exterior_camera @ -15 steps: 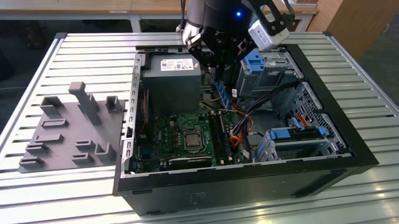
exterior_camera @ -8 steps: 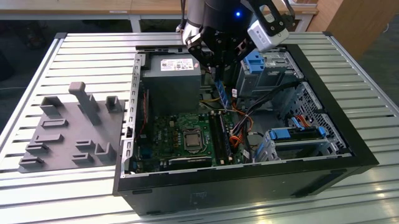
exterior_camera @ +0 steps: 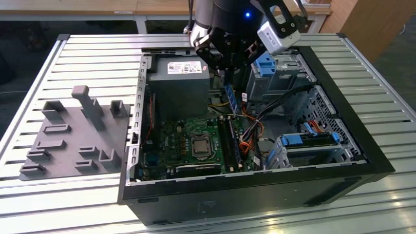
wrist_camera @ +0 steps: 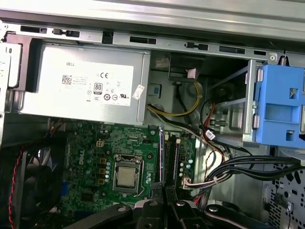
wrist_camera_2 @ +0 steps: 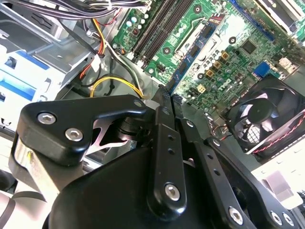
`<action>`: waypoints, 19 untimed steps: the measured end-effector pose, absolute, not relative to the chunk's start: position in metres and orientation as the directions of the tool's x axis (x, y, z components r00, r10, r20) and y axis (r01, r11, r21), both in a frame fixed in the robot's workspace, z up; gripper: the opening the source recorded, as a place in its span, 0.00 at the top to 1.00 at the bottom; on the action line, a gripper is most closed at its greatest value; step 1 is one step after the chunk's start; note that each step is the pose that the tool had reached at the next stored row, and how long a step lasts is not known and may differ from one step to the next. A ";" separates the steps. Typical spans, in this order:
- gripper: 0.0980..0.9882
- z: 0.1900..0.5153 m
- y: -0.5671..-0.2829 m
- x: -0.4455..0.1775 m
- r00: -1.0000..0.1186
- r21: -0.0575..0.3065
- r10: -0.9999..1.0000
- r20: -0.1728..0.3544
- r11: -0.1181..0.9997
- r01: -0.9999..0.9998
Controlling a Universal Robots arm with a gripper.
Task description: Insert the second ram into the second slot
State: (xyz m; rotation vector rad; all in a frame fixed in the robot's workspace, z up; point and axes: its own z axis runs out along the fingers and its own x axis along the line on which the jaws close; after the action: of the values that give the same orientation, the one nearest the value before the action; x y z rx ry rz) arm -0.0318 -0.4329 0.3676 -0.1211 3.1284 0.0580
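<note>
The open computer case (exterior_camera: 364,161) lies on its side on the slatted table. My gripper (exterior_camera: 226,78) hangs above the motherboard (exterior_camera: 175,141), shut on the second ram (exterior_camera: 229,95), a thin blue stick that points down toward the board. In the first wrist view the ram (wrist_camera: 161,152) shows edge-on, reaching out from the closed fingertips (wrist_camera: 155,191) right beside the dark memory slots (wrist_camera: 174,157). The second wrist view has the fingers (wrist_camera_2: 164,109) pinched together on the stick (wrist_camera_2: 190,55), with the slots (wrist_camera_2: 157,28) beyond. The stick's lower edge looks clear of the slots (exterior_camera: 227,139). I cannot tell which one is the second slot.
A grey power supply (exterior_camera: 179,83) sits close to the gripper on the exterior view's left. Blue drive-bay clips (exterior_camera: 265,63) and bundled cables (exterior_camera: 266,109) crowd the exterior view's right. The CPU socket (wrist_camera: 127,175) and a fan (wrist_camera_2: 267,114) lie nearby. A grey fixture plate (exterior_camera: 71,136) rests outside the case.
</note>
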 end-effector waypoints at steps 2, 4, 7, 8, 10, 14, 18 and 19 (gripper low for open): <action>0.96 0.368 -0.433 -0.032 -0.997 0.037 -0.073 -0.012 0.997 -0.073; 0.96 0.368 -0.433 -0.032 -0.998 0.037 -0.068 -0.012 0.997 -0.069; 0.96 0.368 -0.433 -0.032 -0.998 0.037 -0.062 -0.012 0.997 -0.062; 0.96 0.368 -0.433 -0.032 -0.998 0.037 -0.060 -0.012 0.998 -0.060; 0.96 0.368 -0.433 -0.032 -0.998 0.037 -0.055 -0.012 0.998 -0.055; 0.96 0.368 -0.433 -0.032 -0.999 0.037 -0.046 -0.012 0.998 -0.046; 0.96 0.367 -0.433 -0.032 -0.999 0.037 -0.037 -0.012 0.999 -0.038; 0.96 0.367 -0.433 -0.032 -0.999 0.037 -0.034 -0.012 0.999 -0.035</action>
State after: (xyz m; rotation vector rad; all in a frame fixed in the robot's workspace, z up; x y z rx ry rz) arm -0.0319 -0.4331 0.3673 -0.0542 3.1294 0.0579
